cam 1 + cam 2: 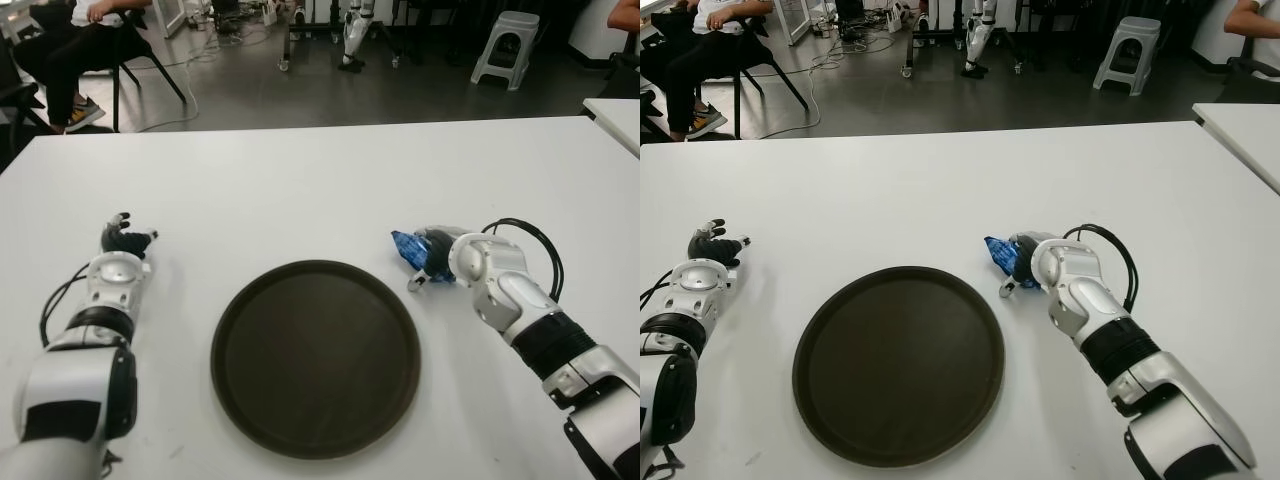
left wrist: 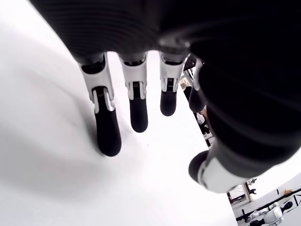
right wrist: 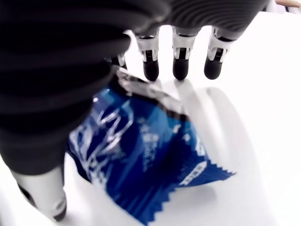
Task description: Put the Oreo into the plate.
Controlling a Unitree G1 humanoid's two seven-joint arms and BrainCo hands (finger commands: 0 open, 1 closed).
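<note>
Here, item one: the blue crinkled Oreo wrapper packet (image 1: 411,250) lies on the white table (image 1: 330,180), just right of the round dark brown plate (image 1: 315,357), its long axis pointing past the plate's rim. My right hand (image 1: 440,262) covers it, fingers (image 3: 181,66) extended, grip not yet closed. My left hand (image 1: 125,240) shows at centre-left, fingers relaxed, holding nothing.

The right hand (image 1: 438,262) covers much of the Oreo packet (image 1: 408,247), so its far end is hidden under the palm. The fingers (image 3: 181,66) do not grip it.
</note>
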